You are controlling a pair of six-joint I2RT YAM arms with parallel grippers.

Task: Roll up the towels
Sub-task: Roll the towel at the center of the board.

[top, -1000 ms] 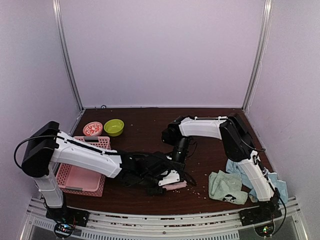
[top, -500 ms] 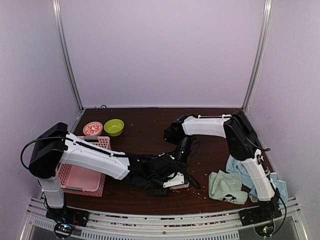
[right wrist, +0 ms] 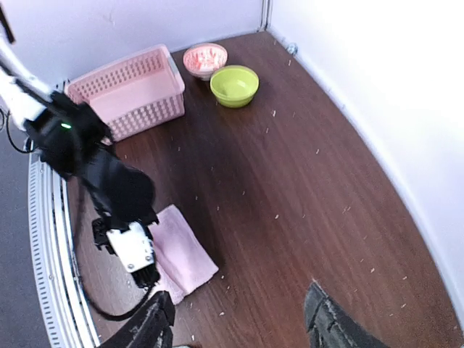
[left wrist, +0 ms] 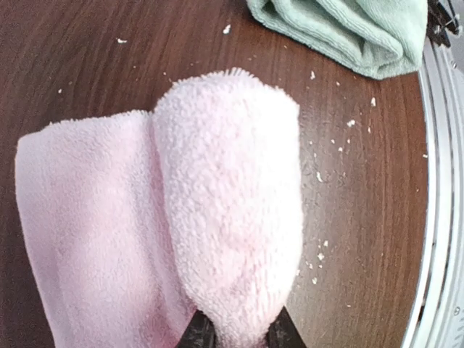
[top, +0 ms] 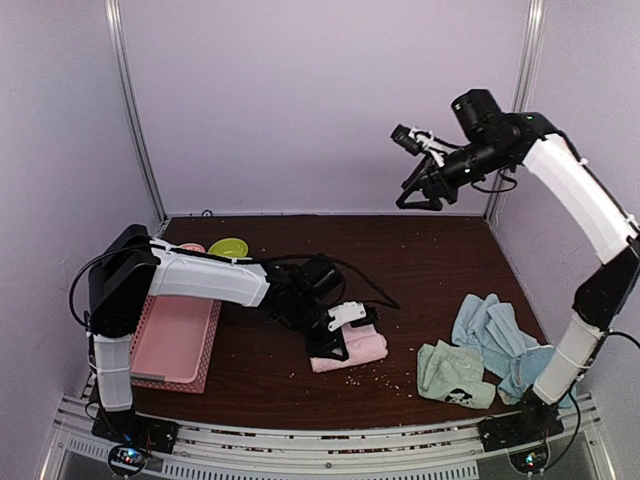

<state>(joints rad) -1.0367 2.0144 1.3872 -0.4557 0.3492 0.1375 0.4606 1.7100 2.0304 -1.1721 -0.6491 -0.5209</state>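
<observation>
A pink towel lies partly rolled in the middle of the table, one thick fold over a flatter layer. My left gripper is shut on the near end of that fold; the left wrist view shows the pink towel pinched between the two dark tips of the left gripper. My right gripper hangs high above the table's back right, open and holding nothing. From there the right gripper looks down on the pink towel. A mint green towel and light blue towels lie crumpled at the front right.
A pink latticed basket stands at the left, partly under the left arm. A green bowl and a small red bowl sit behind the basket. Crumbs dot the brown table. The metal rail runs along the front edge.
The right arm has lifted off the pink towel, swung up high to the back right and opened. The left gripper has closed on the towel and shifted it away from the front edge.
</observation>
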